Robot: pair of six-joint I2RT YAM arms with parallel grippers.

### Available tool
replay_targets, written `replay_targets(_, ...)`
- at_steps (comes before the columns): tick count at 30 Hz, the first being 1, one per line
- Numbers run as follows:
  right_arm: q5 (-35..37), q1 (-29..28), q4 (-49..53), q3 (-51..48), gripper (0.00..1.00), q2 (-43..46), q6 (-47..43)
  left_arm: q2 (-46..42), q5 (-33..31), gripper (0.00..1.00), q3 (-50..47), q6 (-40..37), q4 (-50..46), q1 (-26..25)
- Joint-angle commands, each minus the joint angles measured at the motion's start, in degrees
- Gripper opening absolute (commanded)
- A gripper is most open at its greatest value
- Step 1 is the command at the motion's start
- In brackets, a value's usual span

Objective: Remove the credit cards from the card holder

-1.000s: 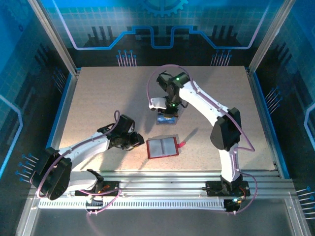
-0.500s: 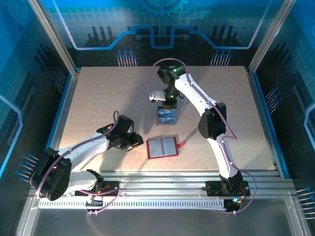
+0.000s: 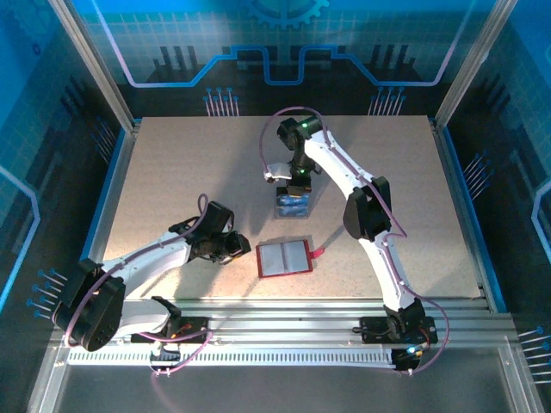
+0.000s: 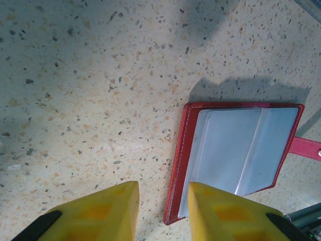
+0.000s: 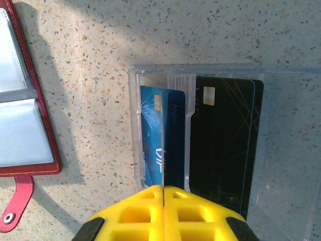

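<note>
A speckled beige table [image 3: 172,172] sits inside blue-lit panel walls. There is one red card holder [image 3: 284,257], lying open near the front edge, and one clear tray [image 5: 225,70] just beyond it. The right wrist view shows two credit cards in the tray, a blue card [image 5: 170,140] and a black card [image 5: 220,140]; from above they blur together. The right gripper [image 5: 164,203] hangs over the tray, fingers pressed together. The left gripper [image 4: 164,213], fingers apart and holding nothing, sits at the holder's left edge.
</note>
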State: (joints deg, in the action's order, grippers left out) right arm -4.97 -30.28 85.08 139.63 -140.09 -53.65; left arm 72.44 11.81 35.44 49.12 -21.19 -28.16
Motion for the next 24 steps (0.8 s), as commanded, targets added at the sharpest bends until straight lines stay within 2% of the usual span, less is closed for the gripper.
replay_targets(1,-1.2,0.5,2.4,1.6,0.00,-2.2,-0.7,-0.9,1.0,0.32,-1.0,-0.1,-0.7,0.6)
replay_targets(6,-0.6,0.2,2.1,1.3,0.01,-3.1,0.0,-1.0,0.9,0.31,-1.1,-0.1,-0.7,0.6)
replay_targets(9,-0.2,0.2,1.8,1.3,0.12,-2.9,0.4,-1.0,1.0,0.32,-1.0,-0.2,-0.8,0.6)
replay_targets(11,0.0,0.2,1.2,1.3,0.15,-2.4,0.8,-1.0,0.9,0.32,-1.0,-0.3,-0.8,0.7)
replay_targets(18,-1.1,0.2,-0.5,0.0,0.18,1.1,2.5,-0.2,1.7,0.31,-0.5,-0.6,-0.2,0.7)
replay_targets(24,-2.2,-0.1,-5.7,-8.0,0.22,8.2,5.0,1.2,2.4,0.31,0.5,-1.3,0.1,0.7)
